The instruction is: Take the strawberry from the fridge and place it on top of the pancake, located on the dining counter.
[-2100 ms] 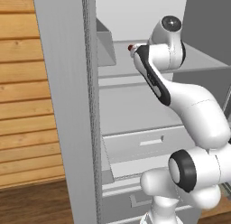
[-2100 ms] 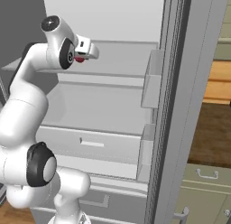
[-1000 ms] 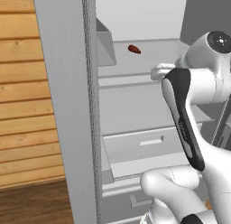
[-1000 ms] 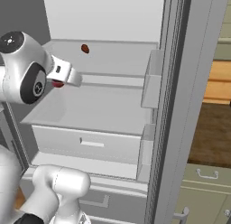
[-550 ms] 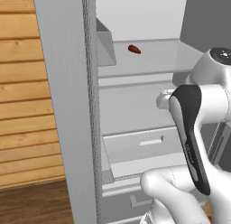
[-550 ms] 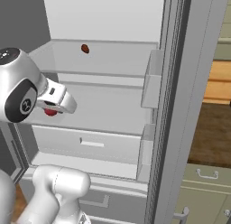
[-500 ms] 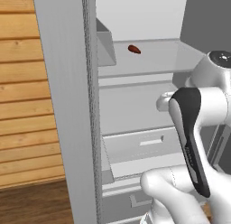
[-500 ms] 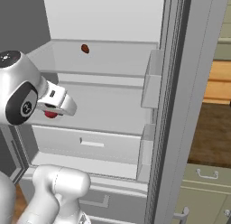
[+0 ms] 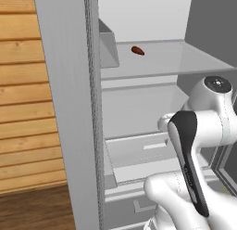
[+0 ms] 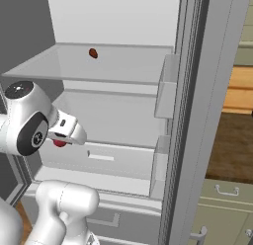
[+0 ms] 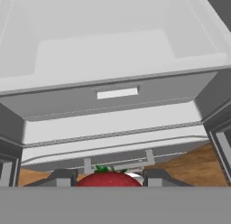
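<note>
The strawberry is held between the fingers of the narrowly parted gripper, just in front of the fridge drawers. It could be dropped or knocked against the fridge door if swung hastily.

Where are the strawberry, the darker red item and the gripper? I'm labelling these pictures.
strawberry (image 11: 108,179): hand view, red top between the fingertips.
darker red item (image 9: 137,50): left base view, its middle, on the fridge shelf.
gripper (image 10: 62,142): right base view, around the strawberry.
</note>
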